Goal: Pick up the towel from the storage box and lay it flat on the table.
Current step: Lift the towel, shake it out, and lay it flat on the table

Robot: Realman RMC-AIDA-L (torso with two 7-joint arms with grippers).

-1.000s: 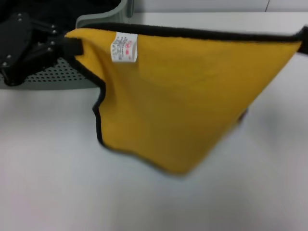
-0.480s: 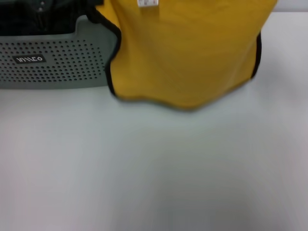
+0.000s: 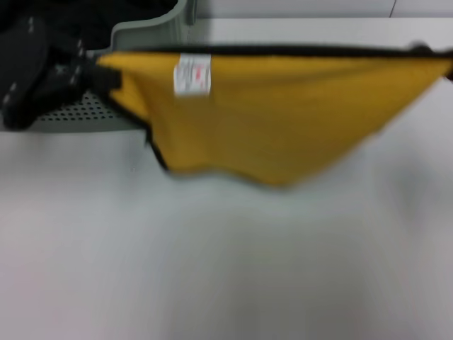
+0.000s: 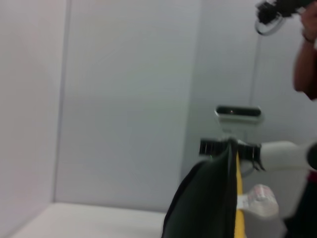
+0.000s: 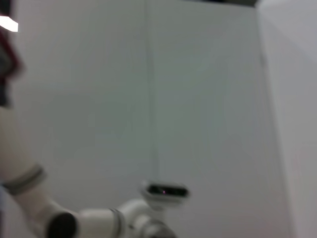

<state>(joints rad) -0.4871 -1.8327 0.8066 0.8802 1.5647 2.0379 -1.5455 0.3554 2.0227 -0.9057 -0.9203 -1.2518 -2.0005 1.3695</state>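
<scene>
The towel [image 3: 283,113] hangs stretched between both grippers above the table [image 3: 212,269], yellow face towards me, its white care tag [image 3: 192,74] near the top left. My left gripper [image 3: 106,71] is shut on the towel's left top corner, in front of the storage box [image 3: 152,28]. My right gripper [image 3: 423,51] holds the right top corner at the head view's right edge. The left wrist view shows the towel [image 4: 218,198] edge-on, dark face showing, running to the right gripper [image 4: 230,148]. The towel's lower edge hangs free of the table.
Plain black fabric [image 3: 106,14] lies in the storage box at the back left. The white table stretches wide in front of and beside the towel. The right wrist view shows only a pale wall and part of a white arm [image 5: 99,218].
Half a second ago both grippers had lifted the towel's top edge up out of view. They are down again now, and the towel's lower edge has swung higher than one second ago.
</scene>
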